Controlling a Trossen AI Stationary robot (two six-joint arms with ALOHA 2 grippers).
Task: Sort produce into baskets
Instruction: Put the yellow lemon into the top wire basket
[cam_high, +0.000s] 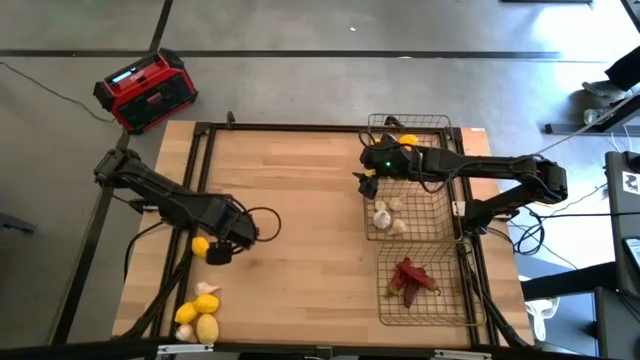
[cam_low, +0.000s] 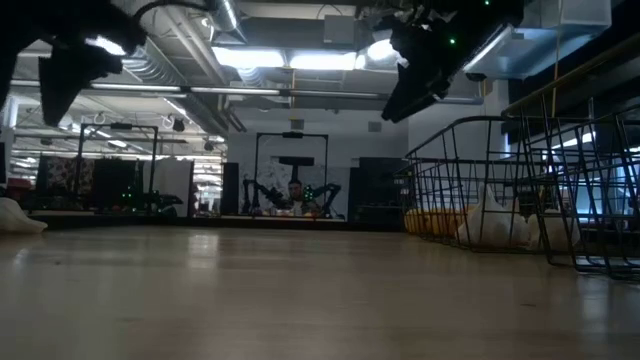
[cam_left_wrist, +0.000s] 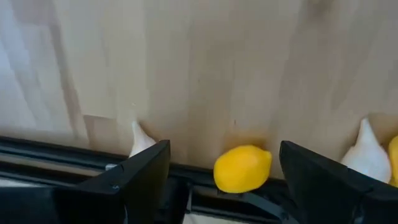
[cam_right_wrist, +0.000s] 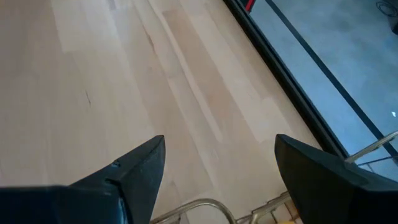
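two dark robot arms work over a wooden table (cam_high: 300, 220) ringed by a black frame (cam_high: 205, 130). the left gripper (cam_high: 222, 250) hovers near the table's left edge with its fingers (cam_left_wrist: 146, 171) spread apart and nothing between them; a lemon (cam_high: 200, 245) lies just beside it at that edge, seen between the fingers in the left wrist view, with one garlic bulb (cam_left_wrist: 142, 140) to one side of it and another (cam_left_wrist: 368, 152) to the other. more lemons (cam_high: 200, 325) and garlic (cam_high: 207, 290) sit clustered at the table's near left corner.

the right gripper (cam_high: 368, 182) hangs above the left rim of the far basket (cam_high: 435, 225), fingers (cam_right_wrist: 140, 171) also parted and empty, bare tabletop showing between them. two wire baskets line the table's right edge: the far one (cam_high: 440, 125) holds a lemon (cam_high: 407, 140) and several garlic bulbs (cam_high: 385, 213), and the near one (cam_high: 450, 310) holds dark red chili peppers (cam_high: 412, 277).

a red and black radio (cam_high: 145, 90) stands on the floor beyond the table's far left corner.
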